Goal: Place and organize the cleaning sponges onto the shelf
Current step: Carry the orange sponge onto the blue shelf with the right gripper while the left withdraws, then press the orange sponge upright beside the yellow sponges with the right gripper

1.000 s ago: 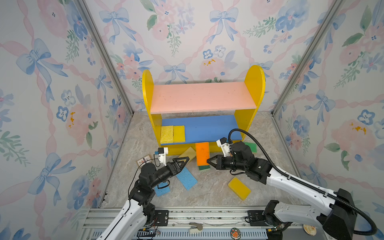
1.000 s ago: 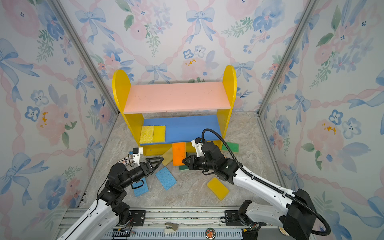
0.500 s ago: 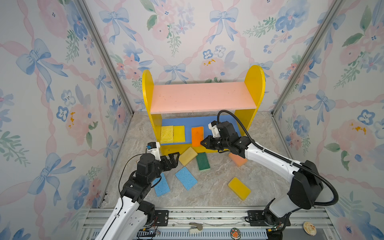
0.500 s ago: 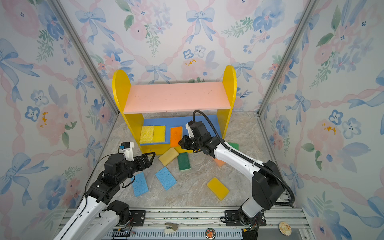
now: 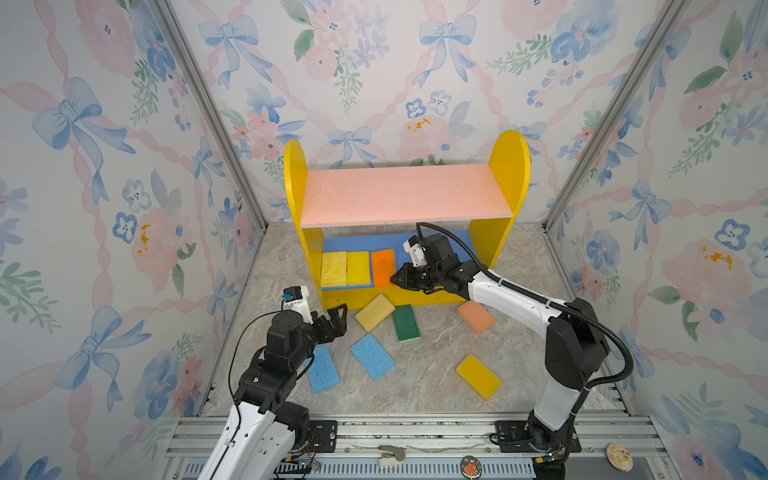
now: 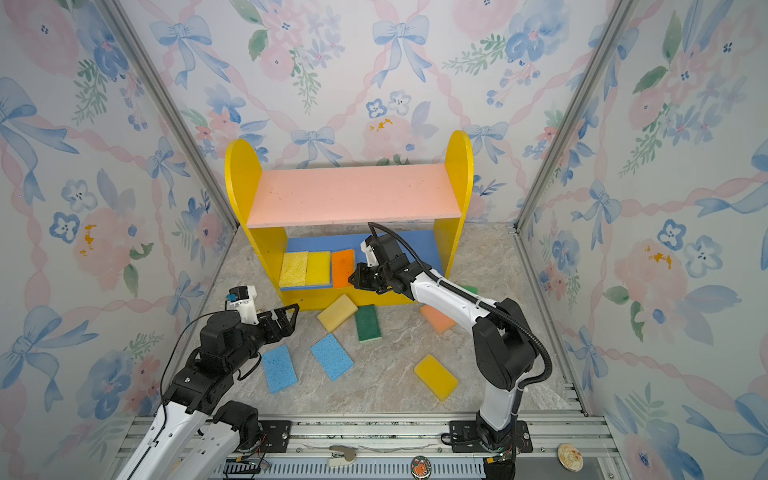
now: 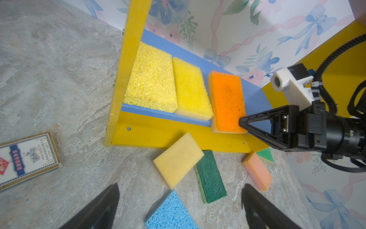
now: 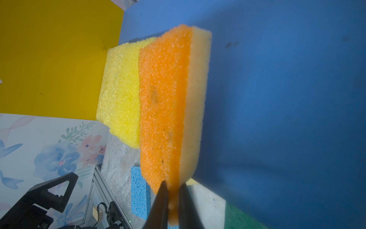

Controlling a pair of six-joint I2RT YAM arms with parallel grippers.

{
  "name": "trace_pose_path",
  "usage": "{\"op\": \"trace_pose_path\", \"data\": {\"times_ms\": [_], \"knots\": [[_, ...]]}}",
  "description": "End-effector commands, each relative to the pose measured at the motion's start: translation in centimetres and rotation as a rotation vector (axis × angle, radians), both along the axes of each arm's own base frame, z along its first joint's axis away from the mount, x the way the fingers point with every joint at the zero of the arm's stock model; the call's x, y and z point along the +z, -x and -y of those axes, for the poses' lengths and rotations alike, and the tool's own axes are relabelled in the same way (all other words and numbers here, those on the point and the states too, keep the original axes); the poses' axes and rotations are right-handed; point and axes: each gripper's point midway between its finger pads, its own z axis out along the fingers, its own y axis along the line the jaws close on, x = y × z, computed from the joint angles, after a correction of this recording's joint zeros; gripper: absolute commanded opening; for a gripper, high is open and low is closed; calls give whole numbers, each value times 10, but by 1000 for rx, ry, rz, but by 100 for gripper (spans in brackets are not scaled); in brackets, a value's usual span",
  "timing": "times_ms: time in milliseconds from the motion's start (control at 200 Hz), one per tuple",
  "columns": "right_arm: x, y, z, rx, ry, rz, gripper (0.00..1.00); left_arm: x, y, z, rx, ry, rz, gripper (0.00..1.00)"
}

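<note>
The shelf [image 5: 407, 195] stands at the back, pink board above blue board [image 7: 255, 97]. Two yellow sponges [image 5: 333, 268] [image 5: 358, 268] lie at the blue board's left end. Beside them is an orange sponge [image 5: 383, 266] [image 7: 226, 99], its near end pinched by my right gripper [image 5: 397, 279] [image 8: 173, 190], which is shut on it. My left gripper [image 5: 338, 318] [image 7: 180, 188] hangs open and empty over the floor. Loose on the floor lie a pale yellow sponge [image 5: 375, 312], a dark green one [image 5: 406, 323], a peach one [image 5: 476, 316], two light blue ones [image 5: 372, 361] [image 5: 323, 369] and a yellow one [image 5: 478, 377].
A green sponge [image 7: 265, 154] peeks out by the shelf's right foot, behind the right arm. A small printed box [image 7: 27, 158] lies on the floor left of the shelf. Papered walls close in three sides; a metal rail [image 5: 415, 432] runs along the front.
My right gripper carried the orange sponge from in front of the shelf onto the blue board beside the yellow ones. My left gripper drew back to the left, still open.
</note>
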Motion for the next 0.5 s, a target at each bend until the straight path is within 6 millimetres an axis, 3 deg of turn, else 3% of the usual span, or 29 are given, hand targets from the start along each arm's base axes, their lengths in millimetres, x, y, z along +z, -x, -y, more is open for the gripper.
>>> {"op": "trace_pose_path", "data": {"times_ms": [0,130,495], "knots": [[7,-15,-4,5,-14,15,13,3,-1,-3,1,-26,4,98],[4,-19,-10,11,-15,9,13,2,-1,-1,-7,-26,-3,98],[1,-24,-2,-5,-9,1,13,-4,-3,0,-8,-30,-23,98]]}}
